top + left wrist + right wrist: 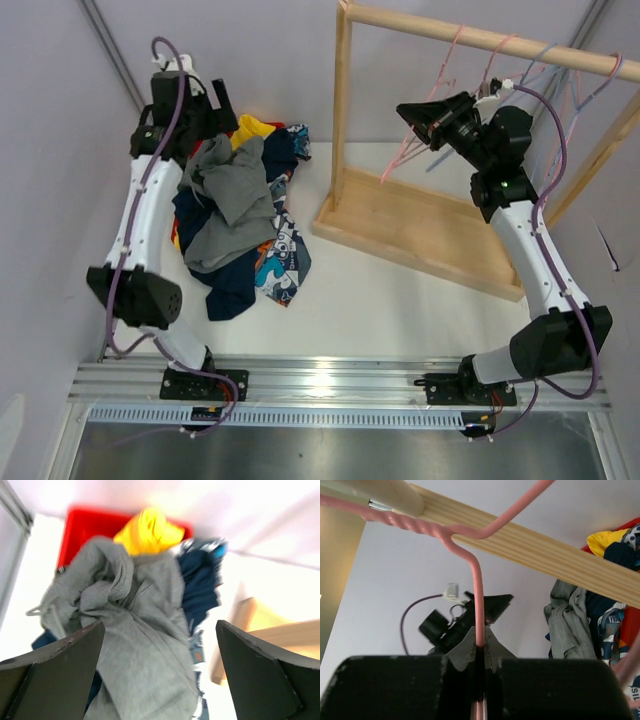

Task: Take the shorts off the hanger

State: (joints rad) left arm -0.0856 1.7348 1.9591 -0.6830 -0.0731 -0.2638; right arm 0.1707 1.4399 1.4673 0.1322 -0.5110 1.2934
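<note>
The shorts [240,215] lie in a loose heap at the left of the worktop [400,310], near the left arm and well apart from the rack [420,230]. A grey pair [235,200] is on top, crumpled, with a drawstring loop hanging off its left side in the left wrist view. A yellow pair [252,128] sits at the far end of the heap. A navy pair [235,285] spreads out beneath the grey one at the near edge. A print pair [280,265] in blue, orange and white lies along the right side, toward the rack's base. In the left wrist view a red garment [80,530] shows under the far end of the heap, behind the yellow pair.

The left claw [218,102] hangs over the far end of the heap with its jaws wide and nothing between them. From its own camera the grey pair fills the gap below the two fingers.

The right claw [412,115] is raised to the rack's rail [480,40] and is pinched tight on the thin wire of a pink hanger [477,595]. The wire runs up from the jaws to a twisted neck hooked at the rail. Other hangers, pink and blue [560,60], hang farther right along the rail.
</note>
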